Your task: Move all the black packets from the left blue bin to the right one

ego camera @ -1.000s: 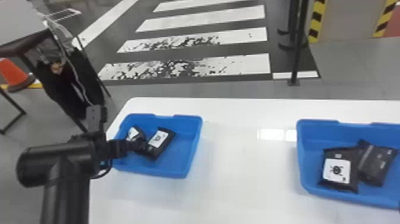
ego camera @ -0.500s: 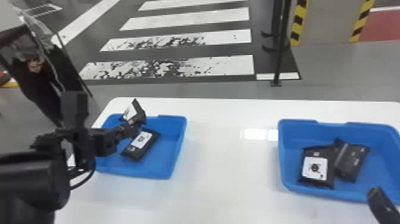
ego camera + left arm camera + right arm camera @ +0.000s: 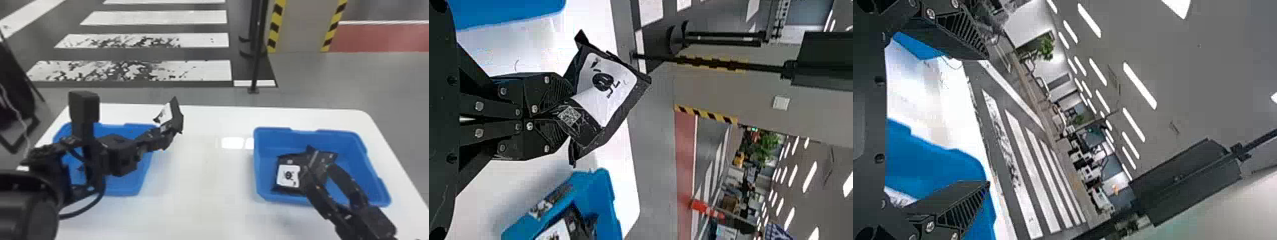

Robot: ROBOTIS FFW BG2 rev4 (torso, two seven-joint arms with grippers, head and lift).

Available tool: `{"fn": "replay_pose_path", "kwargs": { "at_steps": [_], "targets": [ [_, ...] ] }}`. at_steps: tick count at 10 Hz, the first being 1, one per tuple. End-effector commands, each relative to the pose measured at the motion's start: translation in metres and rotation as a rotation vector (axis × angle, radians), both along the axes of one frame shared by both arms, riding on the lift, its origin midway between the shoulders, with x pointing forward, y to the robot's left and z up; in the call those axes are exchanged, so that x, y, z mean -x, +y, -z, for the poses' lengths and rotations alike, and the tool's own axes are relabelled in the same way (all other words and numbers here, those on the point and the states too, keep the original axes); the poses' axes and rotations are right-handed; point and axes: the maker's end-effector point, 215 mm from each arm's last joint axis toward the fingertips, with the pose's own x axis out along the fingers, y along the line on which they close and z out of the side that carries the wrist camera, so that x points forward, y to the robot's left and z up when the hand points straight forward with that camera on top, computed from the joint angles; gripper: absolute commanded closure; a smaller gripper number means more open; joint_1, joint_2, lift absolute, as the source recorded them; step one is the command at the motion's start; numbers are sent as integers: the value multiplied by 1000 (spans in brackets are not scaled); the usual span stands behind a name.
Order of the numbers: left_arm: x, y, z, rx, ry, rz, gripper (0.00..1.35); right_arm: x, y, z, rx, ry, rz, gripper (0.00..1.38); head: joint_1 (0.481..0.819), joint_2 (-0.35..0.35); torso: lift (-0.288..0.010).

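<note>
Your left fingers (image 3: 541,90) grip packet (image 3: 611,90) beside left bin (image 3: 127,186); your right fingers (image 3: 345,182), spread open, hang well rightward, over right bin (image 3: 264,166).

I see a blue left bin (image 3: 127,187) and right bin (image 3: 271,142), a black packet (image 3: 590,132) with a black-figured white label (image 3: 621,87), a white table (image 3: 204,198), white stripes (image 3: 159,17), yellow-and-black bands (image 3: 276,25) and red floor (image 3: 383,38).
</note>
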Motion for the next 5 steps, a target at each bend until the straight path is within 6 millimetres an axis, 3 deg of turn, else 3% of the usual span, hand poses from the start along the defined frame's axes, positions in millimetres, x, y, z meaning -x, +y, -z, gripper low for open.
{"fn": "replay_pose_path", "kwargs": {
  "at_steps": [1,3,5],
  "targets": [
    [8,-39,0,41,6,72,1205,-10,25,-17,-41,-32,-59,140,695,6,-146],
    [17,-76,-1,68,13,147,1205,-16,57,-28,-74,-49,-130,136,695,-12,-146],
    [25,-115,-4,106,19,235,1205,-28,75,-31,-100,-60,-169,134,695,-23,-146]
  ]
}}
